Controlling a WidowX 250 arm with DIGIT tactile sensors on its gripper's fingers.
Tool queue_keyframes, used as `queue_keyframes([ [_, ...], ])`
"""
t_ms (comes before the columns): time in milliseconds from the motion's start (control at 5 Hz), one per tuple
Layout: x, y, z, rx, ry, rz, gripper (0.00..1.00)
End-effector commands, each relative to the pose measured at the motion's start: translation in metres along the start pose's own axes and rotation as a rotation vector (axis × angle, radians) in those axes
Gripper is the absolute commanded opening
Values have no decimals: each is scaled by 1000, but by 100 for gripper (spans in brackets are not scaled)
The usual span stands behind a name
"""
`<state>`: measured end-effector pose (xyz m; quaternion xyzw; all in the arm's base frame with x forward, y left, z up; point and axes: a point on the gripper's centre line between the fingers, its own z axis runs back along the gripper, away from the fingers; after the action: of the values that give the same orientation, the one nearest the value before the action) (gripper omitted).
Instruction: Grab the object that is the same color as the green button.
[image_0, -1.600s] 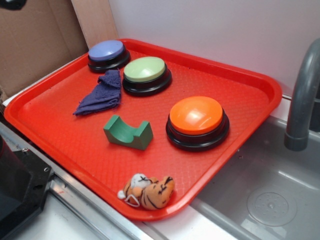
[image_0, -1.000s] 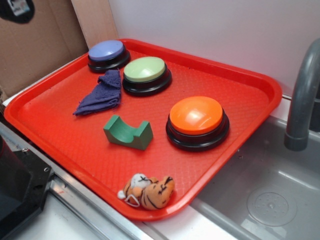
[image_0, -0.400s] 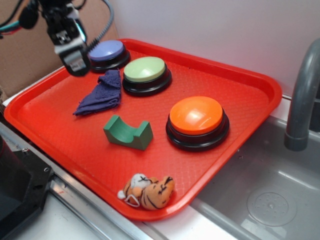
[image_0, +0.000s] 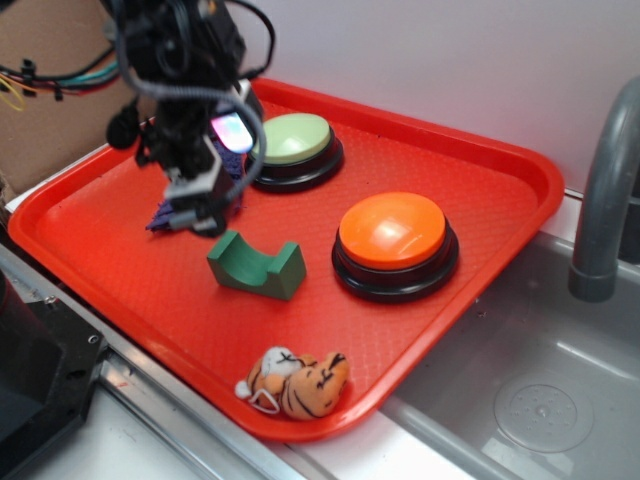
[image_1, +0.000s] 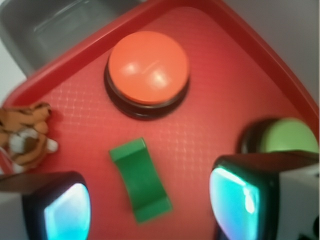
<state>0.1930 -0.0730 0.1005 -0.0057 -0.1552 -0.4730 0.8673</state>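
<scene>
Green block (image_0: 256, 265): notched top, lying on the red tray (image_0: 480, 190), just below and ahead of the claw (image_0: 196, 214), untouched; in the wrist view the block (image_1: 141, 179) sits between the two fingers but beneath them.

Claw: open, holding nothing, fingers spread wide.

Change: a moment ago the arm was at the tray's far left corner by the purple button; it has since swung in and dropped close to the block. Judged: approach nearly done, descent and closing remain.

Green button (image_0: 290, 140): behind the claw. Orange button (image_0: 392, 232): beyond the block. Tiger toy (image_0: 295, 380): near tray edge.

Hidden: purple button and blue cloth mostly covered by the arm. Wrist view blurred.
</scene>
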Motion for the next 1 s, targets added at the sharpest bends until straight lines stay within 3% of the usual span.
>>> queue_keyframes([
  [0, 4, -6, -36, -67, -97, -104, 100],
  [400, -5, 4, -66, -59, 23, -68, 100],
  [600, -4, 1, -71, -79, 4, -78, 100],
  [800, -2, -2, -75, -48, 32, -67, 15],
])
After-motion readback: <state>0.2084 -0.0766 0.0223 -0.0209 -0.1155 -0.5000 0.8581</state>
